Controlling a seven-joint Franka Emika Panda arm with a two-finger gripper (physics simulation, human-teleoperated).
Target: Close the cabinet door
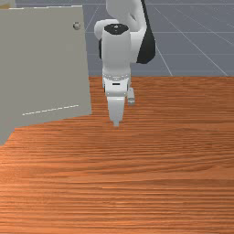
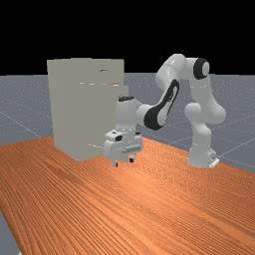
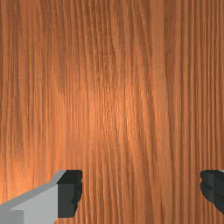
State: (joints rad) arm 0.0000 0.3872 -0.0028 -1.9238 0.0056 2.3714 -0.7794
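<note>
Tool [image 2: 123,162] beside cabinet door [image 1: 50,64], apart

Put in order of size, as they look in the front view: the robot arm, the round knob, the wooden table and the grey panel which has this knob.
Largest to smallest:
1. Wooden table
2. Grey panel
3. Robot arm
4. Round knob

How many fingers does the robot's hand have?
2: one finger hangs from the gripper toward the far view's left, the other finger toward the far view's right.
</note>
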